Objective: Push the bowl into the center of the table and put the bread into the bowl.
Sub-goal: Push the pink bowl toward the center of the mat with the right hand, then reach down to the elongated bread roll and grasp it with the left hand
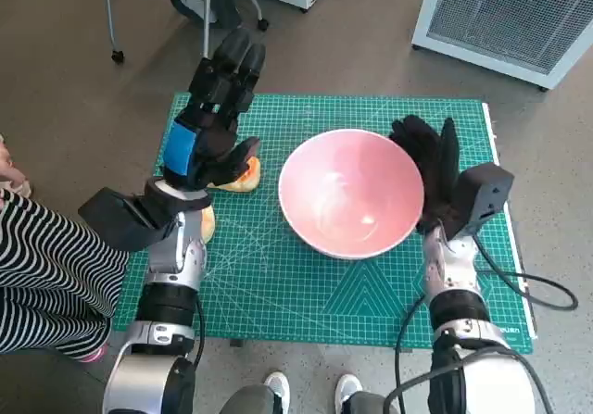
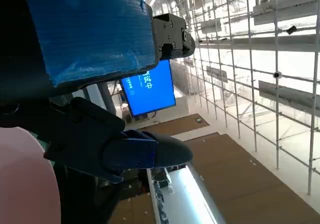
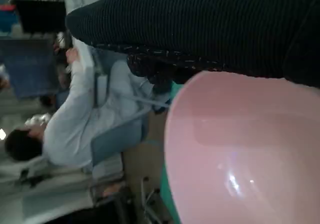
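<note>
At a small bench covered by a green gridded cutting mat (image 1: 306, 284), we see the wide, shallow pink bowl (image 1: 350, 192) sitting close to the mat's middle, a little toward the robot's right. The right hand (image 1: 431, 169), in its black knitted glove, stands upright against the bowl's outer rim on the side away from the bread, fingers extended and grasping nothing; the right wrist view shows the glove lying along the pink rim (image 3: 240, 149). We judge the push as being near its end, with the bowl roughly centred.

The orange-crusted piece of bread (image 1: 243, 175) lies on the mat just beside the bowl, on the bowl's left side and apart from it. The left hand (image 1: 211, 122), black with blue tape over its back, hangs above the bread with fingers spread and released, holding nothing.

The next move, as we read it, calls for the left hand to drop onto the bread, close on it, lift and carry it over the bowl's near rim. A person in a striped sleeve (image 1: 46, 257) sits farther out on the bread's side of the bowl.
</note>
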